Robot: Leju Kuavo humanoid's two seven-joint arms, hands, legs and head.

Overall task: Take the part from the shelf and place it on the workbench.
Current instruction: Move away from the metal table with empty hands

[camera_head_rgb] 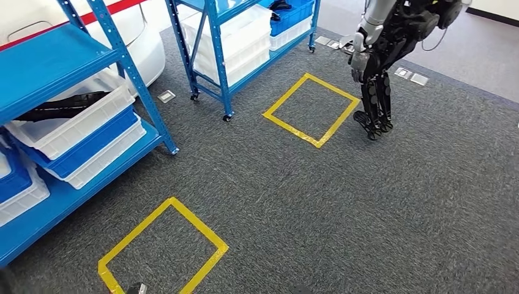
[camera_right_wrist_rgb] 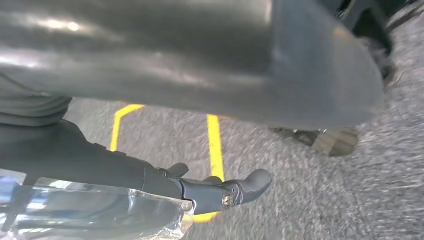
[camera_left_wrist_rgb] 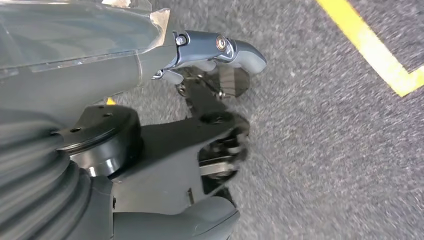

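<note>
Both arms hang over the grey carpet [camera_head_rgb: 343,208], the left hand [camera_left_wrist_rgb: 215,60] and right hand [camera_right_wrist_rgb: 220,192] seemingly carrying nothing, though blur leaves it unclear whether the fingers are spread or curled. That fits a robot yet to reach the shelf. Beyond the taped yellow square [camera_head_rgb: 162,248], the part [camera_head_rgb: 64,105], long, black and slim, lies aslant in a white bin [camera_head_rgb: 73,128] at the front edge of the blue shelf [camera_head_rgb: 55,58], untouched.

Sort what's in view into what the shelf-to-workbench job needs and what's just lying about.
For the job: blue shelf; white bin on it; long black part lying in that bin.

Lying about: second blue shelf; yellow tape squares; another robot; grey carpet.
</note>
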